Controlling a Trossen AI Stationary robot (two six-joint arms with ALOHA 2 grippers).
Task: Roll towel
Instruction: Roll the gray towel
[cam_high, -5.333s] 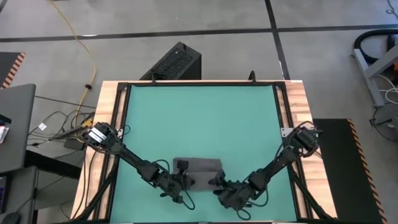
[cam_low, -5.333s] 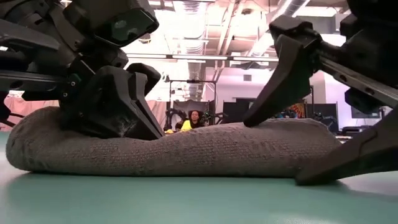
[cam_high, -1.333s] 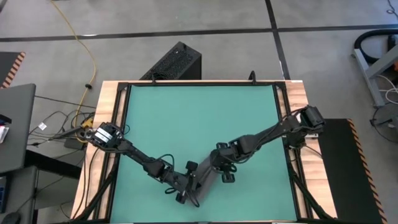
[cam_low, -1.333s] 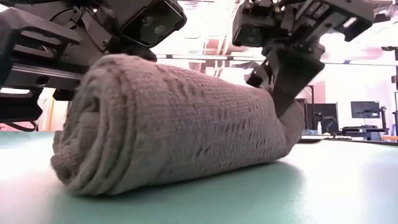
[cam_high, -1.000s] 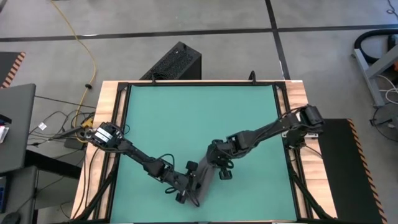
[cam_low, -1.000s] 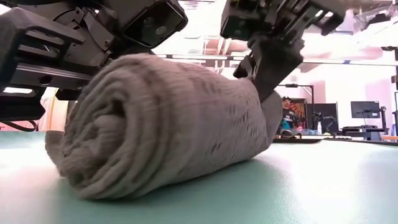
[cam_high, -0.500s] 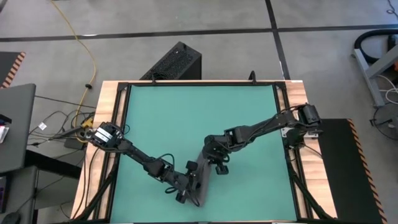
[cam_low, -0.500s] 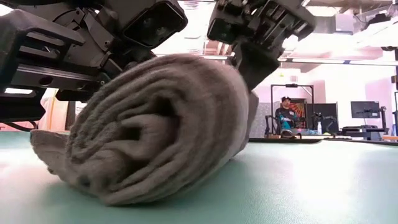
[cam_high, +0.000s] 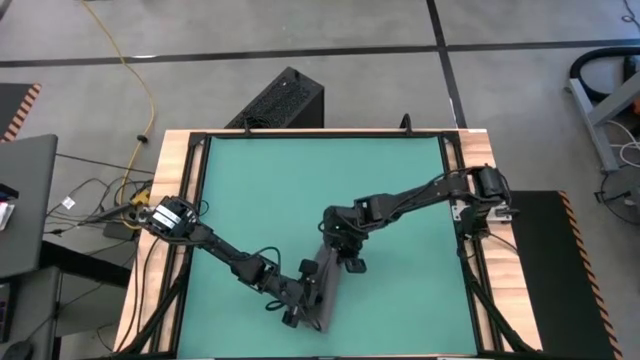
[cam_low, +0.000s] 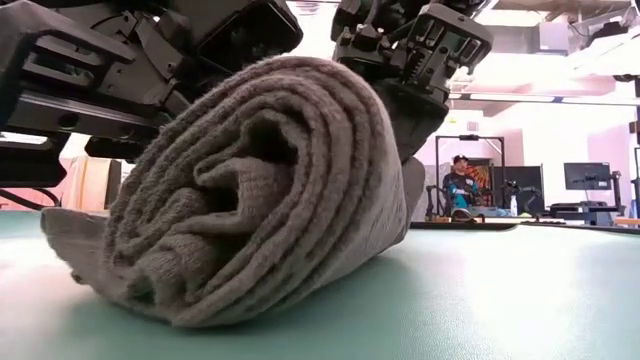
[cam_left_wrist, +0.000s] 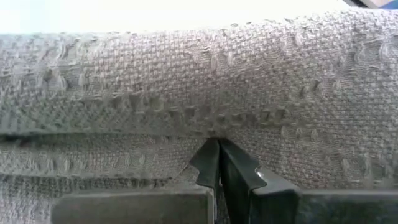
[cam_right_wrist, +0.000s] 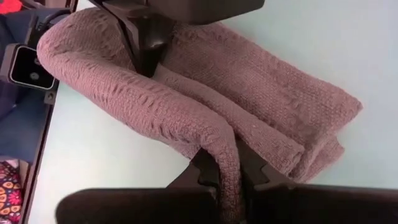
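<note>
Left claw (cam_left_wrist: 217, 163) shut, pressed against rolled towel (cam_low: 260, 190) near counter's (cam_high: 300, 190) front edge; right claw (cam_right_wrist: 225, 167) pinching towel's far end fold.

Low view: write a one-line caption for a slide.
Rolled towel lying on the green table, its spiral end facing the camera, left gripper and right gripper at the roll.
</note>
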